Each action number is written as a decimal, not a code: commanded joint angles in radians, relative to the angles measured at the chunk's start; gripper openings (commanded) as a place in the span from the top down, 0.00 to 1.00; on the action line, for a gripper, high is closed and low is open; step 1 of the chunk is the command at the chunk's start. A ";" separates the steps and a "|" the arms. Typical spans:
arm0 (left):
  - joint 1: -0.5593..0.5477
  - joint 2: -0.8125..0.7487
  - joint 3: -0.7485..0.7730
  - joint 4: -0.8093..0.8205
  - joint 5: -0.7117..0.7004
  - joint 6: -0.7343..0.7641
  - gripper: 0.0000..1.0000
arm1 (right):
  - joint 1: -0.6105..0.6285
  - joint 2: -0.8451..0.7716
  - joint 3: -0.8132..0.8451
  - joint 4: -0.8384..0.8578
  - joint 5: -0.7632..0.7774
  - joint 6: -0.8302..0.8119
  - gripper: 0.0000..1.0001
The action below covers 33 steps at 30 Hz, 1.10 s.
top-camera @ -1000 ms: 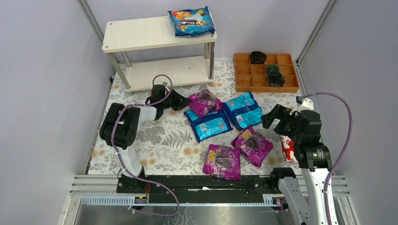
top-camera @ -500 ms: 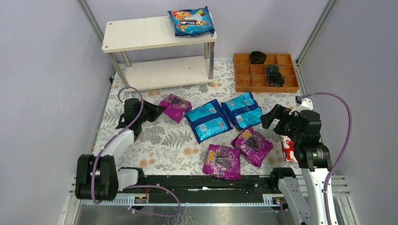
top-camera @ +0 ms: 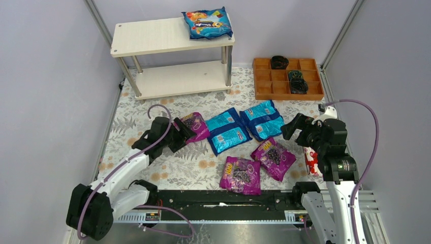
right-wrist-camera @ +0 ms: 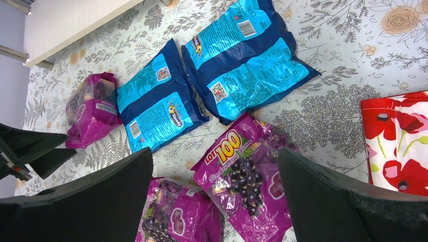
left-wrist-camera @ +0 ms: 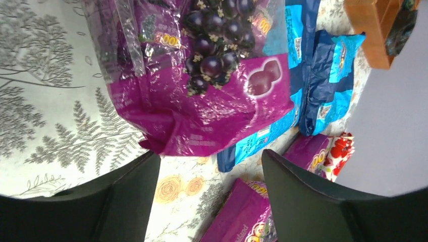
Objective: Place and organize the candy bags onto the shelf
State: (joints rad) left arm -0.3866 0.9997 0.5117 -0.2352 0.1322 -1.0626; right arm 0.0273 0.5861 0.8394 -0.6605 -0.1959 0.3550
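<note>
Plainly, we find the leftmost purple grape bag on the bench just ahead of our left gripper, its fingers apart and gripping nothing; the right gripper, likewise spread, hangs farther away.

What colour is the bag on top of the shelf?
Blue bag with colourful print, best seen in the top external view.
</note>
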 commanded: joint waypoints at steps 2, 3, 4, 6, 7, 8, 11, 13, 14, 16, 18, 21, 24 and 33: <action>0.000 -0.031 0.105 -0.182 -0.075 0.127 0.08 | 0.006 0.001 0.001 0.031 -0.015 -0.017 0.00; 0.003 -0.023 0.113 -0.191 -0.055 0.145 0.02 | 0.007 0.005 0.001 0.032 -0.016 -0.017 0.00; 0.008 -0.009 0.121 -0.201 -0.031 0.149 0.01 | 0.007 0.009 0.001 0.033 -0.019 -0.017 0.00; 0.049 0.030 0.123 -0.207 0.047 0.151 0.01 | 0.006 0.017 0.001 0.034 -0.025 -0.017 0.00; 0.086 0.044 0.117 -0.207 0.091 0.151 0.01 | 0.007 0.018 0.001 0.034 -0.025 -0.017 0.00; 0.132 0.053 0.108 -0.201 0.130 0.151 0.01 | 0.006 0.020 0.001 0.035 -0.025 -0.017 0.00; 0.312 -0.004 0.065 -0.156 0.189 0.142 0.01 | 0.006 0.012 0.001 0.032 -0.017 -0.019 0.00; 0.333 -0.048 0.029 -0.113 0.191 0.106 0.01 | 0.006 0.014 0.001 0.031 -0.015 -0.017 0.00; 0.336 -0.065 -0.009 -0.057 0.219 0.070 0.01 | 0.006 0.017 0.001 0.034 -0.016 -0.017 0.00; 0.340 -0.071 -0.096 0.079 0.289 -0.016 0.01 | 0.006 0.027 0.001 0.035 -0.020 -0.016 0.00; 0.341 -0.055 -0.178 0.217 0.341 -0.097 0.01 | 0.007 0.035 0.001 0.036 -0.027 -0.015 0.00; 0.341 -0.057 -0.248 0.360 0.345 -0.171 0.01 | 0.006 0.040 0.001 0.039 -0.028 -0.013 0.00; 0.339 -0.053 -0.256 0.370 0.328 -0.140 0.01 | 0.006 0.041 0.001 0.039 -0.028 -0.012 0.00; 0.321 0.194 -0.310 0.663 0.364 -0.166 0.05 | 0.006 0.038 0.002 0.037 -0.021 -0.008 0.00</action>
State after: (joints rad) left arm -0.0528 1.1191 0.2226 0.2100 0.4572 -1.1923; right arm 0.0273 0.6262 0.8379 -0.6601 -0.2035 0.3550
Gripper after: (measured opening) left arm 0.965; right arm 0.995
